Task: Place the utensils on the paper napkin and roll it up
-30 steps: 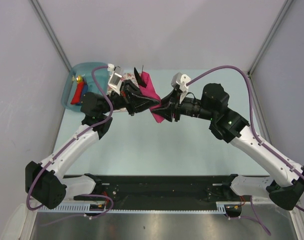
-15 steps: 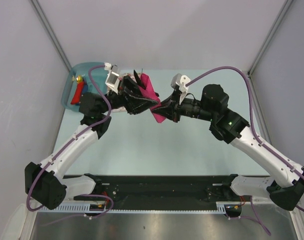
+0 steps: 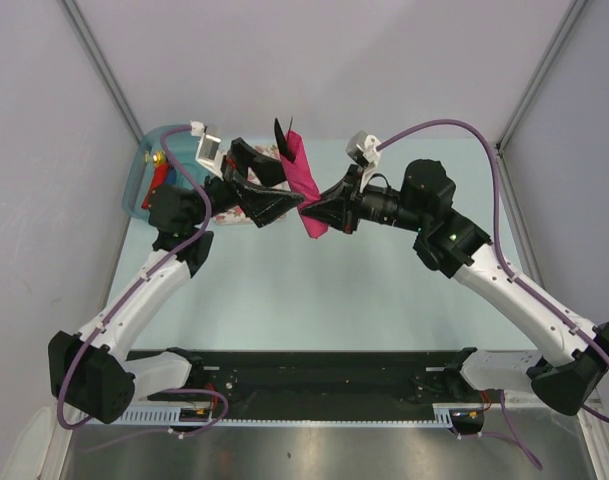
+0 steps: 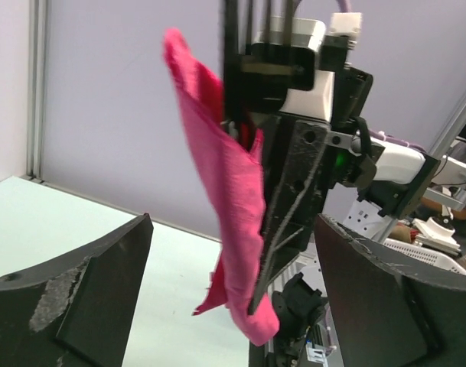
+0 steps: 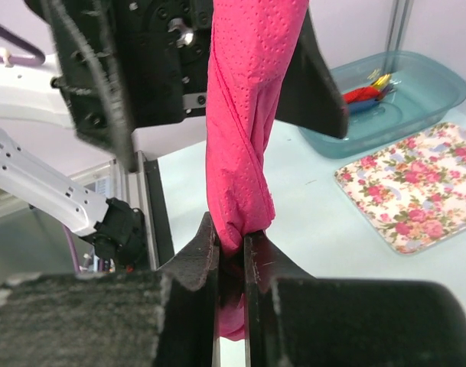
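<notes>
The paper napkin [image 3: 302, 185] is a rolled magenta tube held upright in the air over the table's far middle. Dark utensil ends [image 3: 281, 133] stick out of its top; in the left wrist view the utensils [image 4: 237, 46] rise above the pink napkin roll [image 4: 233, 191]. My right gripper [image 5: 231, 246] is shut on the napkin roll [image 5: 236, 115] near its lower end, as the top view also shows for the right gripper [image 3: 310, 208]. My left gripper [image 3: 284, 187] stands open. Its wide-apart fingers [image 4: 102, 298] flank the roll without touching it.
A floral-print cloth [image 5: 416, 191] lies on the table at the far left, partly hidden under the left arm as the floral cloth [image 3: 229, 212]. To its left stands a translucent blue tub [image 3: 144, 175] holding red and blue rolls [image 5: 366, 95]. Grey walls close in the sides.
My left gripper has opened, let go of the napkin roll and drawn back to the left. The right gripper closed on the roll and now holds it alone.
</notes>
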Controlling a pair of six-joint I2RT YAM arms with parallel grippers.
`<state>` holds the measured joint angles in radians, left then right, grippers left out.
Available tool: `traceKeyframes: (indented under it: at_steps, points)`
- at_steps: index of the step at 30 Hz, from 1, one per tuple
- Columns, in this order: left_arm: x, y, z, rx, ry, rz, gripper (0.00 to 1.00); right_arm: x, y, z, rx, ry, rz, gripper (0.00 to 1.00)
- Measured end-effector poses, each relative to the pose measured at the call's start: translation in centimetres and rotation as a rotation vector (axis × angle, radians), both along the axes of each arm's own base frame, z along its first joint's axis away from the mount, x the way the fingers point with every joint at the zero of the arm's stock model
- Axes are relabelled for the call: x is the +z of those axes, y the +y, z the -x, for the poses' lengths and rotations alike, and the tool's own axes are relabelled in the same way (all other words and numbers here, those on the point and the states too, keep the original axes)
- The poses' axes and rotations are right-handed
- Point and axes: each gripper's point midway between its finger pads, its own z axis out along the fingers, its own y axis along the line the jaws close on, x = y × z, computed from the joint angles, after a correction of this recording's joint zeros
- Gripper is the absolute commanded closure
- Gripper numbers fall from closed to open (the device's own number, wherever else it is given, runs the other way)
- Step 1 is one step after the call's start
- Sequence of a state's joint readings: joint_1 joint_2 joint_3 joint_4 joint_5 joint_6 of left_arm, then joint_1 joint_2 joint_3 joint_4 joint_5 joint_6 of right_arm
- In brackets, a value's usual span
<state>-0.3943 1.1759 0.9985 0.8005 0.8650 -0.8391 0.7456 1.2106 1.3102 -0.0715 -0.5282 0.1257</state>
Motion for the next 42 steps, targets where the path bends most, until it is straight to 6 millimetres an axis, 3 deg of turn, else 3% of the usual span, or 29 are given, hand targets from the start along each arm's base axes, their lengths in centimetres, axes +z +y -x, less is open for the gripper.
traceKeyframes:
  at_steps: [8, 16, 19, 23, 30, 33, 36, 37, 39, 40, 42]
  points:
    - [-0.5, -0.5, 0.3, -0.03, 0.066, 0.021, 0.1, 0.3, 0.5, -0.7, 0.007, 0.062, -0.041, 1.0]
    - [-1.3, -0.9, -1.0, -0.014, 0.157, 0.044, 0.11, 1.6, 0.7, -0.3, 0.027, 0.05, -0.079, 1.0]
    - [-1.5, -0.9, -1.3, -0.013, 0.188, 0.05, 0.23, 1.6, 0.7, -0.3, 0.028, 0.051, -0.08, 1.0]
    - [-1.4, -1.0, -1.2, -0.025, 0.205, 0.057, 0.47, 1.6, 0.7, -0.4, 0.022, 0.058, -0.081, 1.0]
    - [-1.0, -1.1, -0.9, -0.043, 0.205, 0.074, 0.38, 1.6, 0.8, -0.7, 0.01, 0.064, -0.089, 1.0]
    - [-1.1, -1.1, -1.1, -0.049, 0.218, 0.079, 0.41, 1.9, 0.8, -0.7, 0.011, 0.066, -0.097, 1.0]
    - [-1.1, -1.2, -1.0, -0.054, 0.22, 0.083, 0.55, 1.9, 0.9, -0.8, 0.01, 0.068, -0.097, 1.0]
    - [-1.0, -1.1, -1.0, -0.056, 0.216, 0.086, 0.66, 1.9, 0.9, -0.9, 0.008, 0.07, -0.097, 1.0]
    - [-0.8, -1.1, -0.8, -0.063, 0.214, 0.09, 0.78, 1.8, 0.9, -1.2, 0.001, 0.072, -0.095, 1.0]
    - [-0.7, -1.1, -0.7, -0.068, 0.208, 0.091, 0.9, 1.7, 0.9, -1.3, -0.004, 0.076, -0.093, 1.0]
    - [-0.7, -1.1, -0.5, -0.073, 0.202, 0.092, 1.0, 1.6, 0.9, -1.5, -0.007, 0.082, -0.093, 1.0]
